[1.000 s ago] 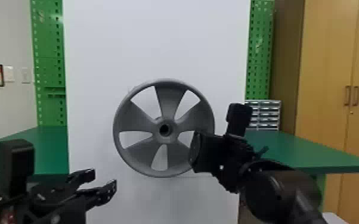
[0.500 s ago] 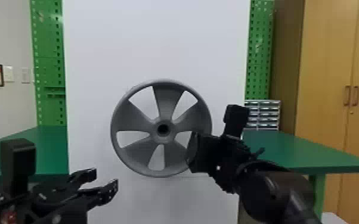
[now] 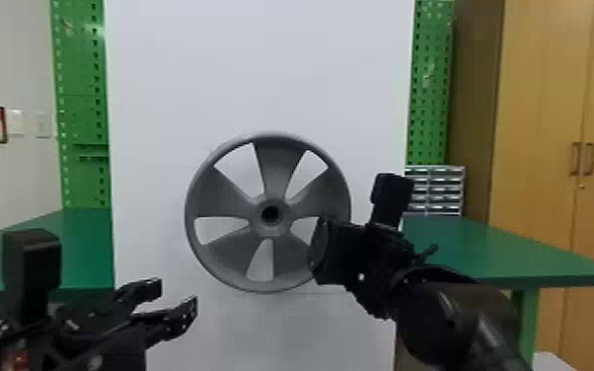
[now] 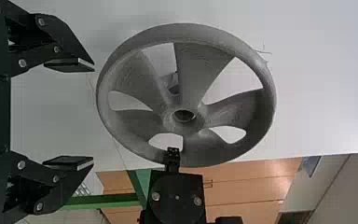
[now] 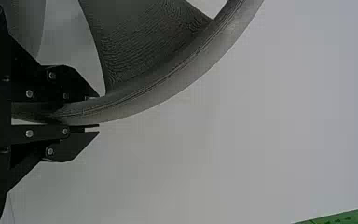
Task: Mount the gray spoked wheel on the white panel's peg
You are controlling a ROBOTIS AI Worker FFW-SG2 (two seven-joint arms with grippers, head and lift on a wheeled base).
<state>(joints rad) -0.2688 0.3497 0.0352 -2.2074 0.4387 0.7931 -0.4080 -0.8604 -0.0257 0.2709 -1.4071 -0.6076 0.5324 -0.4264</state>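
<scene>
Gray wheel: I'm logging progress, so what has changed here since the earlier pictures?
In the head view, the gray wheel and the right claw gripping its rim have shifted slightly left. The left claw has edged right. Unchanged: the right claw's hold, the left claw's open fingers and the white panel.

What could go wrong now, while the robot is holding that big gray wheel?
The right gripper pinches the wheel only at its rim, off to one side, so it might twist or slip. The open left gripper isn't holding it, so it probably couldn't stop a drop. And the hub's hole is small beside the whole wheel, so it could miss the peg and bump the white panel.
</scene>
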